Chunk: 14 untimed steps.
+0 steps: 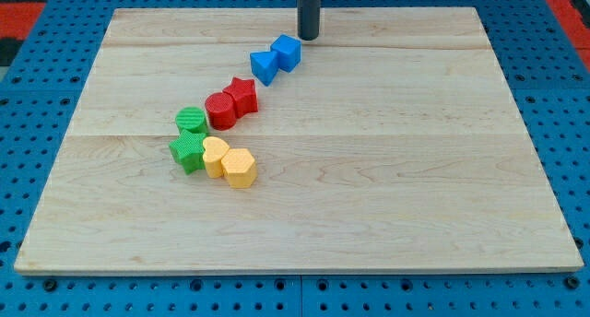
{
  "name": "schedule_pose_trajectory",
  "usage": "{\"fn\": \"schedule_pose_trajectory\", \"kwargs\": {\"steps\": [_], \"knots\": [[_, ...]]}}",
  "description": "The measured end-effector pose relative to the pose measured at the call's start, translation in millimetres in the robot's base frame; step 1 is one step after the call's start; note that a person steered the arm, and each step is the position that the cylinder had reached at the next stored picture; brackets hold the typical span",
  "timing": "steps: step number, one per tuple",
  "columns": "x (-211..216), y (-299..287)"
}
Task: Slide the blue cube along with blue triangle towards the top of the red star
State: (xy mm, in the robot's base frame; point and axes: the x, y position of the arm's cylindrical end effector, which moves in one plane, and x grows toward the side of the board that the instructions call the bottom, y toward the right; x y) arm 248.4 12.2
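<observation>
- Over on the view's left of the pale wooden worktop [387, 197], a green star-shaped block [187, 152] sits with a green round block [191, 120] touching it just above.
- Right beside the green star, a yellow rounded block [215, 156] and a yellow six-sided block [240, 167] huddle together, touching.
- Moving right and upward, a red round block [220, 111] presses against the red star [242, 96], the target for this job.
- Next, the blue triangle [264, 65] and the blue cube [288, 52] stand touching each other, up and to the right of the red star, near it but with a visible gap.
- Then my tip [308, 37], the end of the dark rod: no jaws on this tool, nothing to open or hold, just a plain pusher. It stands just above and to the right of the blue cube, close, though contact is hard to call.
- Progress, as I judge it: the blue pair is lined up and close, yet not at the star's top side. A short push down-left looks to be what remains.
</observation>
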Motion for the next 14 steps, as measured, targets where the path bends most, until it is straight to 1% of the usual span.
{"fn": "schedule_pose_trajectory", "kwargs": {"steps": [2, 3, 8, 13, 14], "knots": [[1.8, -13.9], [11.5, -13.9], [23.3, -25.7], [68.0, -29.3], [68.1, -29.0]]}}
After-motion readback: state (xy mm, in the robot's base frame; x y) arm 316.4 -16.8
